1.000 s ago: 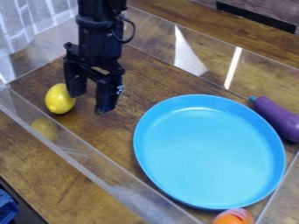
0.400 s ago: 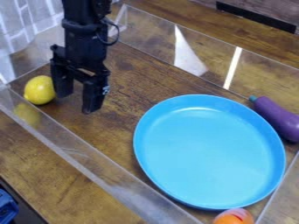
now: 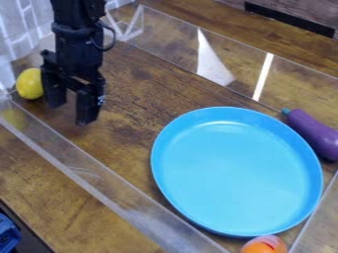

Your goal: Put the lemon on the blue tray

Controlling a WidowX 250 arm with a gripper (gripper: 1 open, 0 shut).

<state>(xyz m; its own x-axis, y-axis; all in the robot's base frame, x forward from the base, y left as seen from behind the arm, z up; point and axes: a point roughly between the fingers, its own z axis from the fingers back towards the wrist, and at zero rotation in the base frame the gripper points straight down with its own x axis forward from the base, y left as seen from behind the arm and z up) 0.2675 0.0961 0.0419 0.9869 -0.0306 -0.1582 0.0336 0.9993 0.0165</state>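
Nothing of the task is done: the lemon (image 3: 28, 83) lies on the bench (image 3: 158, 84) at far left, well apart from the bare blue tray (image 3: 238, 173), beside the wide, empty pincer (image 3: 70, 104).

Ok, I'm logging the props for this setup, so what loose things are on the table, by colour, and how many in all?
Yellow: 1, the lemon
Blue: 1, the blue tray
Purple: 1, the eggplant
Orange: 1, the round fruit, partly cut off at the bottom edge
Total: 4
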